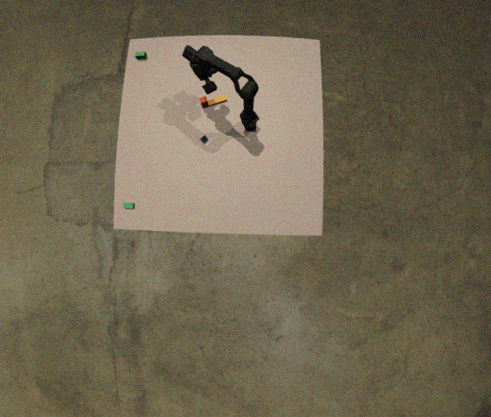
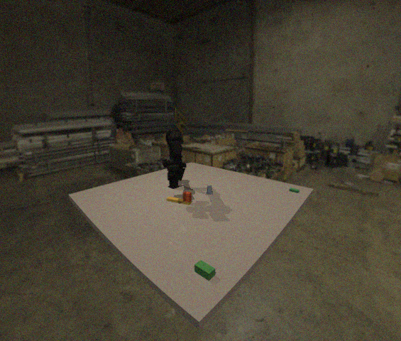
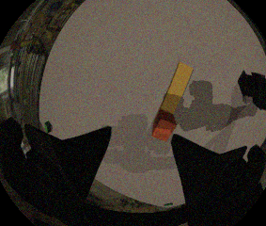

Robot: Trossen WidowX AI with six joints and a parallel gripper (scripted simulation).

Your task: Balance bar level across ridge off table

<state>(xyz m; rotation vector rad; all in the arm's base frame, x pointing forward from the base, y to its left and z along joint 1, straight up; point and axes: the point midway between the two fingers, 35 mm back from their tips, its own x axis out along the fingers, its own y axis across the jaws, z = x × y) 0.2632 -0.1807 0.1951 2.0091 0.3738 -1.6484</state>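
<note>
The yellow bar lies flat on the pale table. A red-orange block stands up at one end of it. A small blue-grey piece, apparently the ridge, stands apart from the bar; nothing rests on it. It does not show in the wrist view. My gripper is open and empty, pointing down above the table near the bar's red-block end. In the exterior view the dark arm hides its fingers.
One green block and another green block lie near two table corners. The arm's base stands beyond the bar's plain end. Arm shadows fall around the bar.
</note>
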